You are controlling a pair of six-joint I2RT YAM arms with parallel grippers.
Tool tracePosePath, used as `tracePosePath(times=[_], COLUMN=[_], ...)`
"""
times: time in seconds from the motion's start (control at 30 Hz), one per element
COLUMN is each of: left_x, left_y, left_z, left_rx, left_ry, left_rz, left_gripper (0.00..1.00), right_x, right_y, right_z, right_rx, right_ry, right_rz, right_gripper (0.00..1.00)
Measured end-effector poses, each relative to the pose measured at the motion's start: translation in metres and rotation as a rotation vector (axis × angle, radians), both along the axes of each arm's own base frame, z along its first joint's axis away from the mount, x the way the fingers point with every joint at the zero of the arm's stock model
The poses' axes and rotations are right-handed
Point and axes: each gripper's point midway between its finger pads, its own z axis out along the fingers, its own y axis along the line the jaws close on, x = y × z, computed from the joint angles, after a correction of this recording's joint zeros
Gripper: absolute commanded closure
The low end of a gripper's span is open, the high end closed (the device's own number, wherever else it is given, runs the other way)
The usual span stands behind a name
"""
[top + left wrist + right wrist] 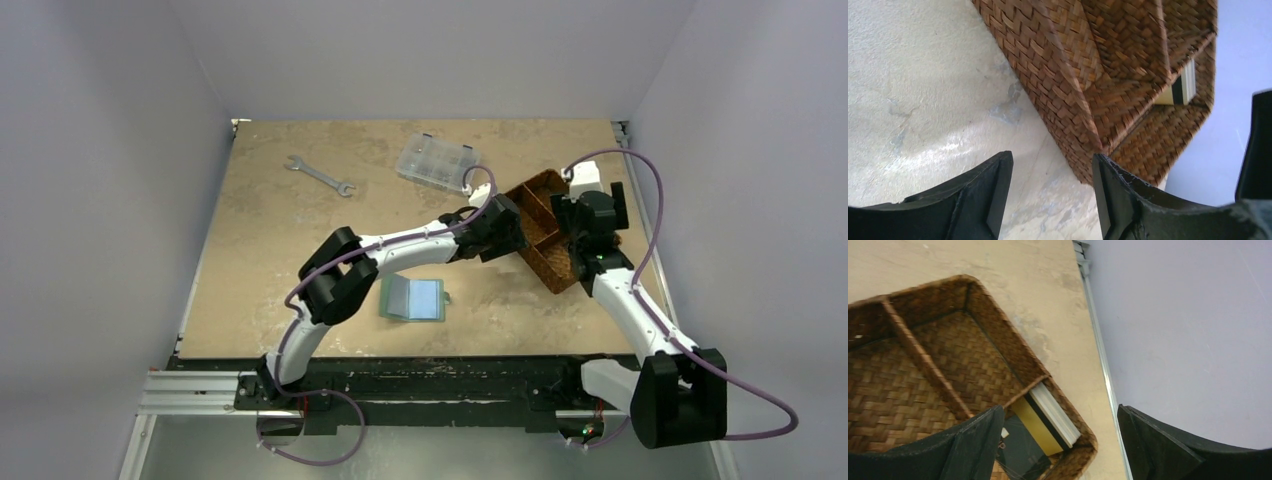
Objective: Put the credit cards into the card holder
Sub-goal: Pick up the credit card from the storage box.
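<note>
The card holder [412, 298] lies open on the table in front of the left arm, sage-green with pale blue pockets, and no gripper is near it. The credit cards stand on edge in the end compartment of a brown woven basket [545, 235]. The right wrist view shows a whitish stack [1054, 414], an orange-gold card [1037, 427] and a dark card [1020, 452]. The left wrist view shows the cards' edges [1184, 85]. My left gripper [512, 238] [1052, 157] is open and empty at the basket's outer wall [1073, 60]. My right gripper [580, 245] [1060, 409] is open and empty above the cards.
A metal wrench [320, 175] and a clear plastic compartment box [437, 162] lie at the back of the table. The table's right edge rail [1098, 350] and the wall run close to the right of the basket [993, 320].
</note>
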Motion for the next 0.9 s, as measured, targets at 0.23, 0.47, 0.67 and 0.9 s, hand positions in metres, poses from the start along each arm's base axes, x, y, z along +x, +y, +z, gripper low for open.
tracePosePath(times=[0.23, 0.47, 0.67, 0.9], left_x=[0.012, 0.015, 0.017, 0.023], left_y=[-0.012, -0.011, -0.011, -0.021], left_z=[-0.017, -0.024, -0.017, 0.001], left_rx=[0.026, 0.055, 0.051, 0.006], left_ry=[0.025, 0.021, -0.023, -0.062], left_rz=[0.090, 0.117, 0.095, 0.073], left_gripper=[0.35, 0.33, 0.30, 0.31], right_x=[-0.003, -0.006, -0.007, -0.006], right_y=[0.013, 0.013, 0.013, 0.013], right_z=[0.005, 0.008, 0.006, 0.009], right_rx=[-0.020, -0.023, -0.024, -0.028], right_ry=[-0.017, -0.036, -0.035, -0.044], right_rz=[0.036, 0.038, 0.040, 0.041], right_gripper=[0.05, 0.04, 0.03, 0.02])
